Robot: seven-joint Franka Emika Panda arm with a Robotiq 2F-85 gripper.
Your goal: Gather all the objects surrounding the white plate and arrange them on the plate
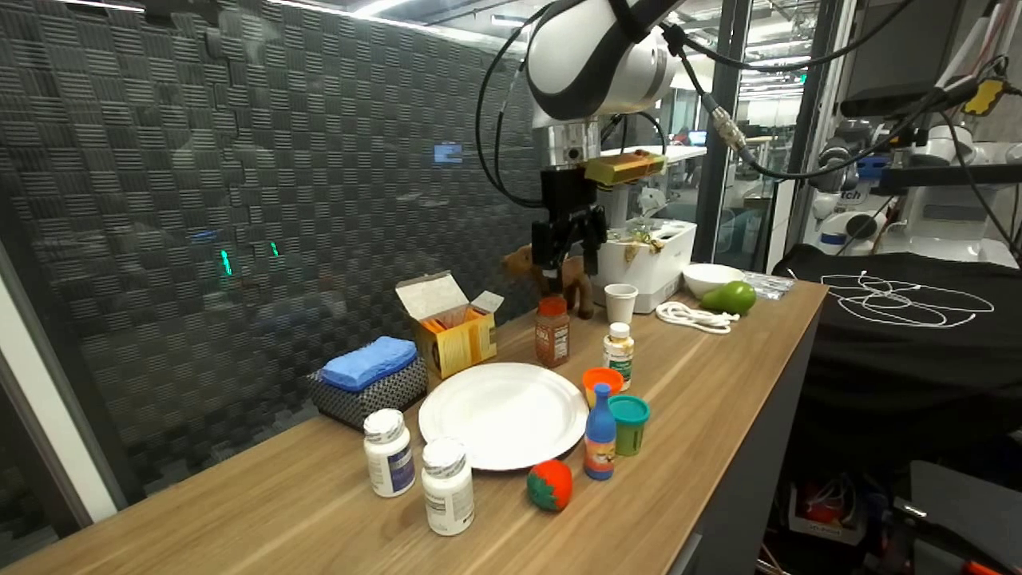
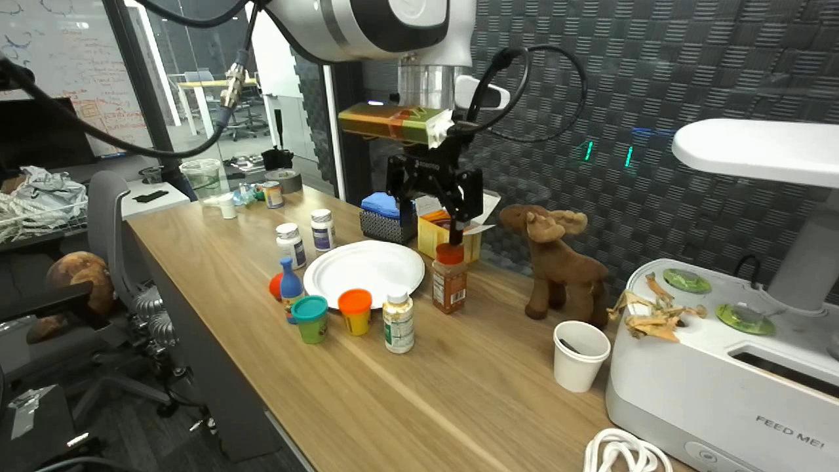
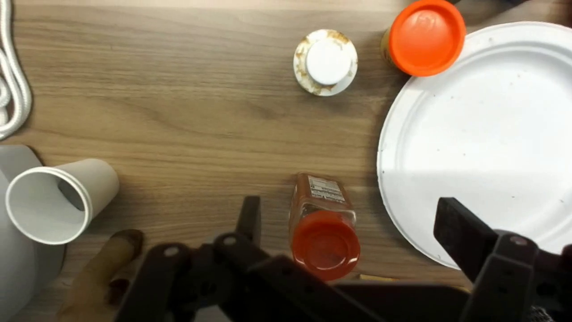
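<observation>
The white plate (image 1: 503,415) lies flat on the counter with nothing on it. Around it stand two white pill bottles (image 1: 389,459), a red strawberry-like piece (image 1: 550,485), a blue bottle (image 1: 600,443), a teal-lidded jar (image 2: 311,321), an orange-lidded jar (image 3: 426,38) and a third white-capped bottle (image 2: 398,324). A brown spice bottle with an orange-red cap (image 2: 449,282) is upright at the plate's edge. Directly above that bottle, my gripper (image 3: 348,205) points down, open, its fingers apart and holding nothing. In the wrist view the red cap shows between the fingers, nearer the left one.
An open yellow carton (image 1: 459,335) and a blue cloth (image 1: 369,363) on a black box stand beside the plate, near the wall. A brown moose toy (image 2: 564,269), a paper cup (image 2: 577,367) and a white planter (image 2: 708,387) stand beyond the spice bottle.
</observation>
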